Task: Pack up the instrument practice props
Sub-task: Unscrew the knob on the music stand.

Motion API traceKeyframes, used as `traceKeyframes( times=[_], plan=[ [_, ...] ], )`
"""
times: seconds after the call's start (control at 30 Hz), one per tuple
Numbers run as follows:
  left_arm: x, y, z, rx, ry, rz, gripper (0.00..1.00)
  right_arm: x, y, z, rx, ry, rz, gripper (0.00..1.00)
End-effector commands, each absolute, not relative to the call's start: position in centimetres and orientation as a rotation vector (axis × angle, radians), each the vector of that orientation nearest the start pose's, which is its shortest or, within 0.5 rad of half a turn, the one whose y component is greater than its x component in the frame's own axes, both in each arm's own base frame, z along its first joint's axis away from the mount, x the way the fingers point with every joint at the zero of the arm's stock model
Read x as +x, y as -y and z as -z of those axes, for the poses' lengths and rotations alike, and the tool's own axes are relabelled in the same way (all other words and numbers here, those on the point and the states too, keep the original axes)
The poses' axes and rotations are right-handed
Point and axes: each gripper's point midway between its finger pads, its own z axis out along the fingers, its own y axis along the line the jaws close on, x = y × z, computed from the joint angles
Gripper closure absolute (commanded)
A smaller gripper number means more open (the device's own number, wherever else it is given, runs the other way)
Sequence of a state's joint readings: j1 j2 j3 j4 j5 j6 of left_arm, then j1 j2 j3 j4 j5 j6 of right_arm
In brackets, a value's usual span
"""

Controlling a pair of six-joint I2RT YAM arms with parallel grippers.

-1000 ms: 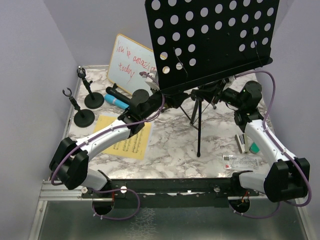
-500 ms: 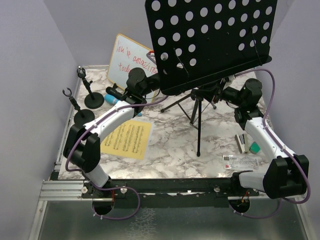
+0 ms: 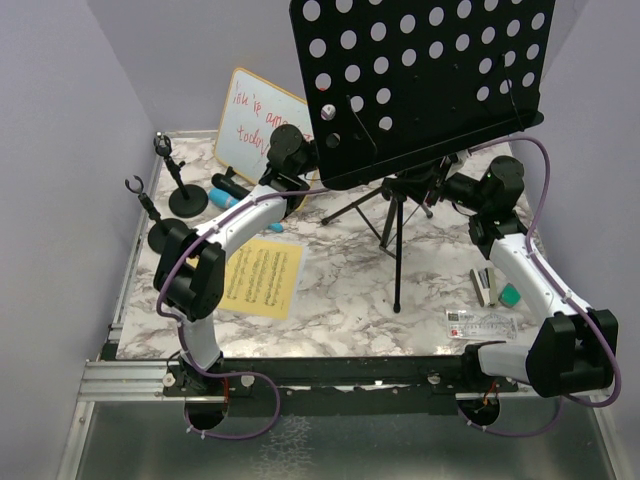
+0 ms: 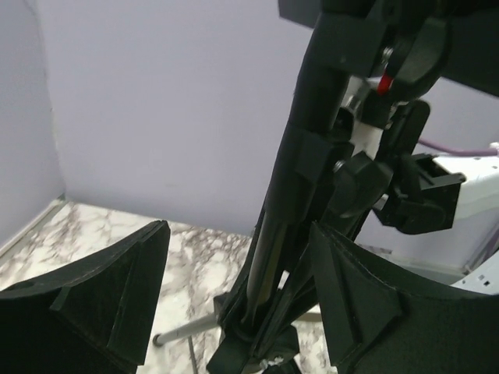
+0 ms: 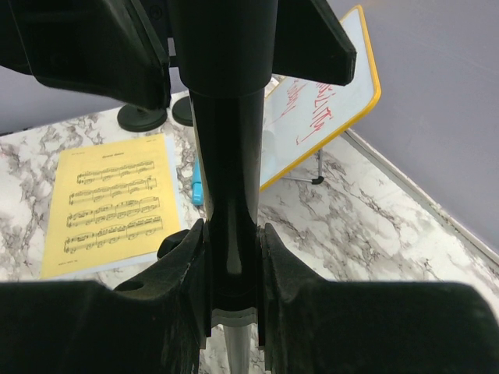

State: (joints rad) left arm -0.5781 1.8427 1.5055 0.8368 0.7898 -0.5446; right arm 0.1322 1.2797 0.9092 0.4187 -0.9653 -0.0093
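Two arms on the tripod music stand [image 3: 420, 70] right now: right gripper [image 5: 231, 257] pinched onto its post [image 5: 226, 156], left gripper [image 4: 238, 257] spread wide with that post between its fingers [image 4: 117, 304], so next it probably needs to close and steady it for folding.

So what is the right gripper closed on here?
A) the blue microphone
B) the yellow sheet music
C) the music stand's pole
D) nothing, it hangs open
C: in the right wrist view the right gripper has its two fingers pressed against either side of the music stand's pole.
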Motion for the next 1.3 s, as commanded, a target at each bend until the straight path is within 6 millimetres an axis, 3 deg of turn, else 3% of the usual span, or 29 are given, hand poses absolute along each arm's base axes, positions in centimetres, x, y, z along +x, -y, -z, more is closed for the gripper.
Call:
traceKeyframes(
  times=[0.0, 0.37, 0.53, 0.7, 1.27],
  plan=[
    [33.8, 40.3, -42.9, 0.825, -0.955, 1.521, 0.25, 33.6, -19.8, -21.7, -0.861, -1.624, -0.952, 0.99],
    [32.8, 41.5, -43.4, 0.828, -0.906, 1.57, 0.3, 33.8, -19.9, -21.5, -0.849, -1.642, -0.934, 0.99],
    [33.2, 41.4, -44.1, 0.801, -0.883, 1.541, 0.32, 33.8, -20.0, -21.6, -0.85, -1.642, -0.929, 0.99],
    [33.6, 41.8, -43.4, 0.804, -0.883, 1.518, 0.39, 33.8, -20.0, -21.9, -0.848, -1.642, -0.92, 0.99],
    [34.5, 41.7, -41.8, 0.751, -0.825, 1.215, 0.43, 33.7, -20.2, -22.1, -0.838, -1.646, -0.919, 0.99]
  ],
)
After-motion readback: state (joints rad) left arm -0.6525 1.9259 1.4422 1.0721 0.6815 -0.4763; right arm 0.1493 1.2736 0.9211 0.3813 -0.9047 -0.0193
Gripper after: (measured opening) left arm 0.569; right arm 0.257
